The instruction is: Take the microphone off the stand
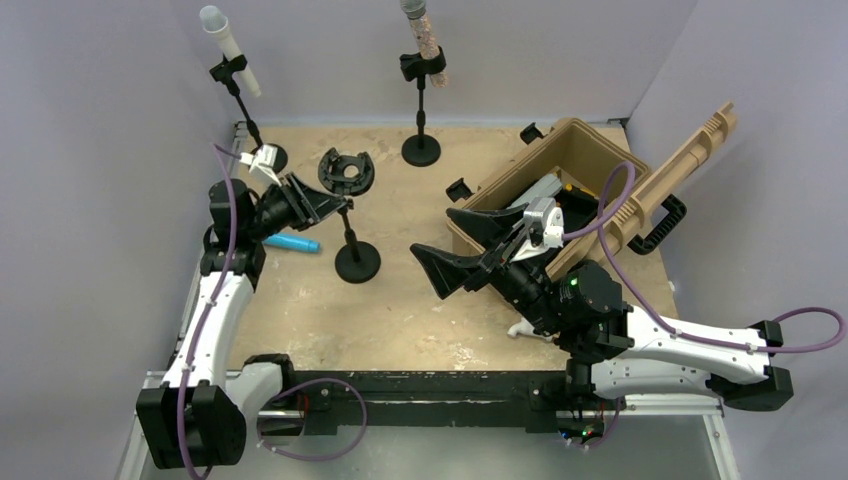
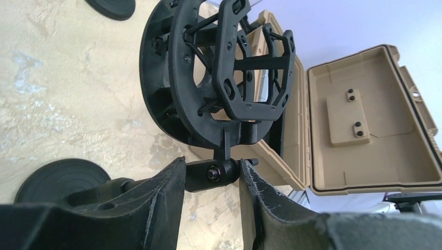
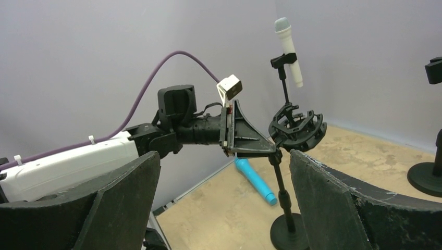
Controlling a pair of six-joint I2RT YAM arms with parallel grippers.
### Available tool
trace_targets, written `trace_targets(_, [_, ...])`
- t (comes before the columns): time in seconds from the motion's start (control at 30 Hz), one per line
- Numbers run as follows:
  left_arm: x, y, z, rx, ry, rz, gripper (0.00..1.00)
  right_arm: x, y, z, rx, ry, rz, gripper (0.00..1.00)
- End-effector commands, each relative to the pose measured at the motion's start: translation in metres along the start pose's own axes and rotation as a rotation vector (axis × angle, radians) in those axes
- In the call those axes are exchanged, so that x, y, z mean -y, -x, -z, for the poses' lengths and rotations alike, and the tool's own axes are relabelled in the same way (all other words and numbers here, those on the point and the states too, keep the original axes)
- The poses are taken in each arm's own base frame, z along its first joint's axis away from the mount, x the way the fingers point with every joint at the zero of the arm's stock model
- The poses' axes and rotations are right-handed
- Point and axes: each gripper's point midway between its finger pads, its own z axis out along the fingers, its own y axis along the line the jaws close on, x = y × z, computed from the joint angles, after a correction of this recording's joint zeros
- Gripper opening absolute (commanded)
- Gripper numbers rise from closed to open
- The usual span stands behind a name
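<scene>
Both our arms are reaching inward: left gripper (image 2: 212, 172) seemingly clamping the shock mount (image 2: 229, 78) at its pivot, right gripper (image 3: 224, 156) hovering, jaws spread.

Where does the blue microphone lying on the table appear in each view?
Top external: the blue microphone lies left of centre, beside the stand.
Left wrist: not in it.
Right wrist: lower centre, just left of the stand.
Shared landmark: the black shock mount, in all three.

Three microphones (image 1: 228, 45) (image 1: 425, 40) (image 1: 292, 243), three stands (image 1: 243, 105) (image 1: 421, 150) (image 1: 357, 262), one shock mount (image 1: 346, 172), one tan case (image 1: 560, 135).
</scene>
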Motion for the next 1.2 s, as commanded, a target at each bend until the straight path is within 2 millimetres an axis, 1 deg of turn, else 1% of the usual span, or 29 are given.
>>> trace_targets(0.0, [-0.070,-0.071,0.004,-0.163,0.239,0.136,0.24,-0.004,0.018,0.000,0.058,0.008,-0.047,0.92])
trace_targets(0.13, [-0.081,-0.082,0.005,-0.174,0.280,0.150,0.22,-0.004,0.018,0.000,0.057,0.010,-0.050,0.93])
trace_targets(0.3, [-0.092,-0.085,0.006,-0.161,0.321,0.160,0.24,-0.004,0.018,0.001,0.057,0.011,-0.053,0.92])
trace_targets(0.43, [-0.095,-0.086,0.004,-0.168,0.333,0.170,0.29,-0.003,0.018,0.002,0.059,0.009,-0.057,0.92])
trace_targets(0.67, [-0.103,-0.094,0.004,-0.183,0.364,0.183,0.32,-0.002,0.019,0.004,0.065,0.010,-0.062,0.92])
trace_targets(0.77, [-0.099,-0.092,0.003,-0.177,0.351,0.183,0.34,-0.002,0.019,0.005,0.064,0.010,-0.063,0.92])
trace_targets(0.8, [-0.094,-0.089,0.004,-0.173,0.345,0.178,0.37,-0.002,0.019,0.005,0.064,0.011,-0.064,0.92])
trace_targets(0.83, [-0.089,-0.083,0.004,-0.164,0.338,0.168,0.43,-0.002,0.020,0.005,0.065,0.010,-0.064,0.92])
trace_targets(0.93, [-0.074,-0.071,0.011,-0.136,0.329,0.129,0.63,-0.001,0.021,0.006,0.067,0.009,-0.064,0.92])
trace_targets(1.03, [-0.065,-0.064,0.021,-0.100,0.338,0.071,0.83,-0.001,0.019,0.006,0.066,0.008,-0.065,0.92])
trace_targets(1.07, [-0.063,-0.062,0.027,-0.084,0.362,0.019,0.86,-0.001,0.019,0.006,0.067,0.006,-0.064,0.92])
trace_targets(1.1, [-0.061,-0.063,0.030,-0.078,0.379,-0.031,0.87,-0.001,0.019,0.006,0.067,0.007,-0.065,0.93])
trace_targets(1.17, [-0.058,-0.063,0.038,-0.056,0.421,-0.103,0.87,-0.002,0.017,0.005,0.066,0.011,-0.064,0.93])
